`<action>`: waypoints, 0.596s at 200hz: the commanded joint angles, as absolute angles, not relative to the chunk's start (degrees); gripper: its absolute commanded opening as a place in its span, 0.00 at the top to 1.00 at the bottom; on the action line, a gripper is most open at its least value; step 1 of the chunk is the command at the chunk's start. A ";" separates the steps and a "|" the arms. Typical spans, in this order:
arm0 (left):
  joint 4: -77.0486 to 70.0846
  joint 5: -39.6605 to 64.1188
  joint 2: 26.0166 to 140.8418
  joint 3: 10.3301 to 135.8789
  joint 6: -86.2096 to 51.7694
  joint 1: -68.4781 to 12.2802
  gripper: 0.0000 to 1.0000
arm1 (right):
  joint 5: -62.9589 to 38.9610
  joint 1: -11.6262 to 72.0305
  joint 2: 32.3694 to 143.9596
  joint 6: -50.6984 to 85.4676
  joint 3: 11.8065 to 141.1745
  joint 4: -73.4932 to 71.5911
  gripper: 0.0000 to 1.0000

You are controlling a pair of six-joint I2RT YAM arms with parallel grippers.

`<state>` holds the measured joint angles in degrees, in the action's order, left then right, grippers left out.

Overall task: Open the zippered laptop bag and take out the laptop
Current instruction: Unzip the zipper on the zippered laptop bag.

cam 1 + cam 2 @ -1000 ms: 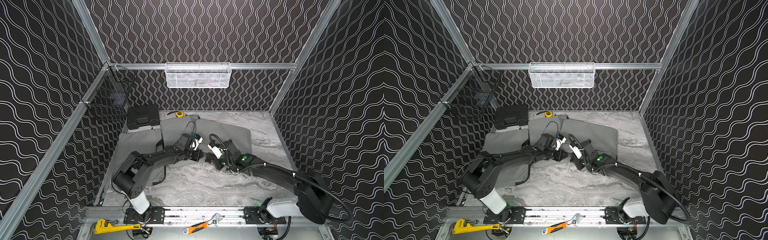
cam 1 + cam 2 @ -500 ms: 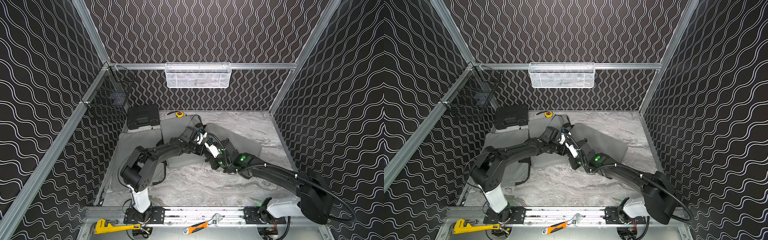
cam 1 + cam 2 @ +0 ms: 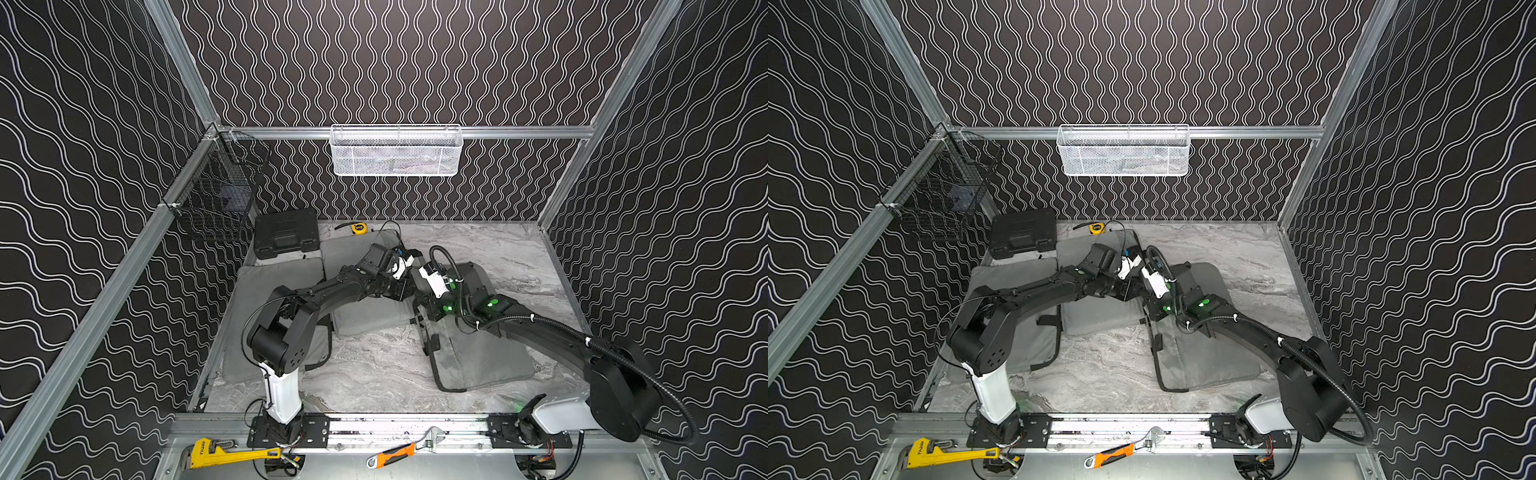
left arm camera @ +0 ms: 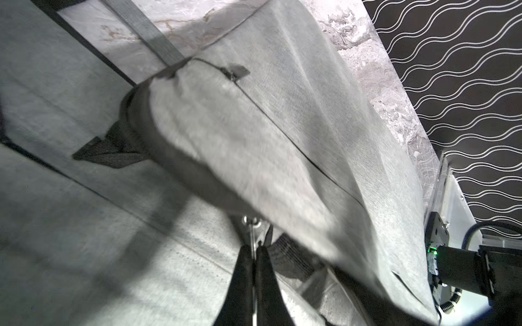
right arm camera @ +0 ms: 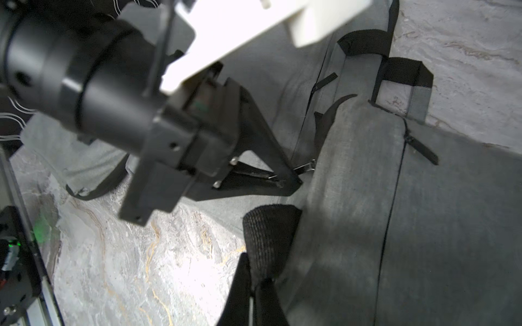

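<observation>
Starting at the bottom edge of both top views, a yellow pipe wrench [image 3: 224,453] and an orange adjustable wrench [image 3: 397,451] lie on the front rail, nothing to do with the job. Just above that, lower right of centre, the gray bag [image 3: 482,357] lies on the marble table [image 3: 374,374] and runs up toward mid-frame, where both arms meet. It's soft padded fabric, so I'd guess it sags and slides if you tug it just anywhere. The laptop (can't see it, presumably inside) probably makes the middle stiff and a bit heavy. The best holds look like the little metal zipper pull [image 4: 252,224] and the black webbing strap [image 5: 269,237]. And that's the setup: the left gripper [image 4: 255,249] has its fingers pressed together on the zipper pull, while the right gripper [image 5: 255,282] pinches the strap tight, bracing the bag I think. Can't tell how far the zipper is undone. Two spare bags [image 3: 274,291] sit left of centre. Past those, a black case [image 3: 286,235] and a tape measure [image 3: 359,227] sit by the back wall, with a white basket [image 3: 397,151] hanging above.
</observation>
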<state>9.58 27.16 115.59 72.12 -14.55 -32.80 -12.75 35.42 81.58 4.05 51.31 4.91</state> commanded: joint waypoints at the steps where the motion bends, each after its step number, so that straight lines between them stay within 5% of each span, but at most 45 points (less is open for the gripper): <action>1: 8.50 27.62 115.66 72.94 -12.84 -32.74 1.00 | -18.82 33.40 81.87 5.73 50.92 -1.56 1.00; 119: 6.95 27.07 114.58 71.76 -11.61 -32.78 1.00 | -25.39 29.88 83.54 4.89 48.04 -4.09 1.00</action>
